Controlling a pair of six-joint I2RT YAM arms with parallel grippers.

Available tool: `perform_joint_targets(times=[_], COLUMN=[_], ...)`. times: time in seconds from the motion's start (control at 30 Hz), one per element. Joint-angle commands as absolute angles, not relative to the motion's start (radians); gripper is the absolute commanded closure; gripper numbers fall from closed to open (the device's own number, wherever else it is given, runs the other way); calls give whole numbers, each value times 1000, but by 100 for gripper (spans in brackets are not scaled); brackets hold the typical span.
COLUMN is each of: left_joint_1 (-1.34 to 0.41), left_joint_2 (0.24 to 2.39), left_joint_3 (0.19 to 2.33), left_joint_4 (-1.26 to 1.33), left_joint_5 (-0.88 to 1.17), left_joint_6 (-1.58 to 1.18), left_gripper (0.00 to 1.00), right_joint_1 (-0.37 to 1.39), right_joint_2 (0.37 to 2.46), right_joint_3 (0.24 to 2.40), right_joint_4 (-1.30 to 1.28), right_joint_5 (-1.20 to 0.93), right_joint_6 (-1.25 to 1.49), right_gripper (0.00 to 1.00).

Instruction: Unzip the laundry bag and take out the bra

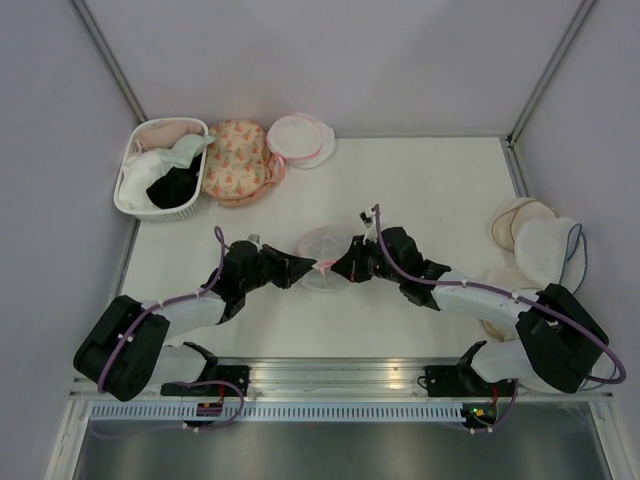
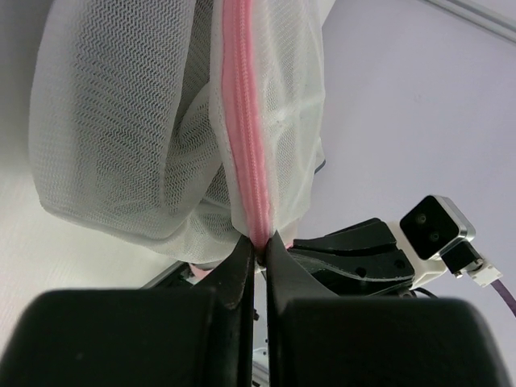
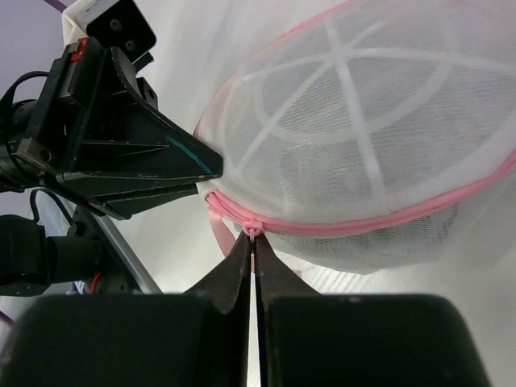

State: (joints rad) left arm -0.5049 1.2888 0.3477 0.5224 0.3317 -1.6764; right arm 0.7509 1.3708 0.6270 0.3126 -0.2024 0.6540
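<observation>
Nearest to me, along the bottom of the top view, the two arm bases sit bolted side by side, and both arms reach inward to meet at the middle of the tabletop [image 1: 420, 190].

At the upper left of that view stands a white basket [image 1: 128, 197] holding a white garment [image 1: 178, 153] and a black garment [image 1: 172, 188]. Just to its right lies a peach floral dome bag [image 1: 235, 160], then a round white bag with pink edging [image 1: 300, 138].

Moving to the centre, the left hand [image 1: 308, 268] comes in from the left. Its wrist view shows the left hand [image 2: 260, 246] pressed together, pinching the bottom end of the pink zip edging [image 2: 242, 121] of the laundry bag [image 2: 121, 121], whose white mesh bulges above the fingers.

The laundry bag [image 1: 322, 245] sits between the two hands, in the middle of the top view, with its zip closed. What lies inside the mesh I cannot make out, nor whether it rests on the tabletop.

From the right comes the right hand [image 1: 336, 268]. In its wrist view the right hand [image 3: 253, 240] is pressed together too, pinching a small zip tab [image 3: 252, 228] on the pink line that runs round the laundry bag [image 3: 363, 137]. The two hands grip just beside each other on the same edge.

Far right in the top view, pale domes with blue edging [image 1: 545, 245] lie near the tabletop's edge.
</observation>
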Motion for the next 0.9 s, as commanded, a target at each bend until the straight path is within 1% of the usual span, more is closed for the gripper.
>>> perform_joint_targets(times=[0.0, 0.13, 0.3, 0.33, 0.4, 0.43, 0.5, 0.6, 0.7, 0.73, 0.87], left_joint_1=[-508, -508, -505, -500, -491, -488, -486, -479, -472, -471, -468], left_joint_2=[1266, 1267, 1295, 1304, 1344, 1360, 1399, 1419, 1416, 1417, 1457], left_joint_3=[324, 307, 328, 353, 408, 429, 466, 521, 587, 639, 794], left_joint_4=[574, 581, 581, 577, 568, 549, 523, 448, 301, 197, -33], left_joint_5=[356, 354, 391, 411, 477, 503, 567, 610, 609, 609, 585], left_joint_6=[-1697, -1694, -1628, -1606, -1514, -1476, -1373, -1240, -1070, -960, -719], left_gripper=[98, 98, 98, 98, 98, 98, 98, 98, 98, 98, 98], right_joint_1=[753, 752, 753, 752, 753, 752, 753, 752, 752, 753, 752], right_joint_2=[1289, 1229, 1229, 1227, 1226, 1224, 1218, 1210, 1198, 1195, 1177], right_joint_3=[615, 612, 669, 676, 702, 712, 736, 758, 762, 762, 784], right_joint_4=[209, 95, -155, -190, -309, -310, -376, -439, -471, -475, -488], right_joint_5=[-129, -92, -6, 77, 165, 166, 257, 362, 425, 425, 382], right_joint_6=[594, 554, 468, 460, 442, 436, 431, 422, 425, 433, 439], right_gripper=[100, 100, 100, 100, 99, 100, 100, 100, 100, 100, 99])
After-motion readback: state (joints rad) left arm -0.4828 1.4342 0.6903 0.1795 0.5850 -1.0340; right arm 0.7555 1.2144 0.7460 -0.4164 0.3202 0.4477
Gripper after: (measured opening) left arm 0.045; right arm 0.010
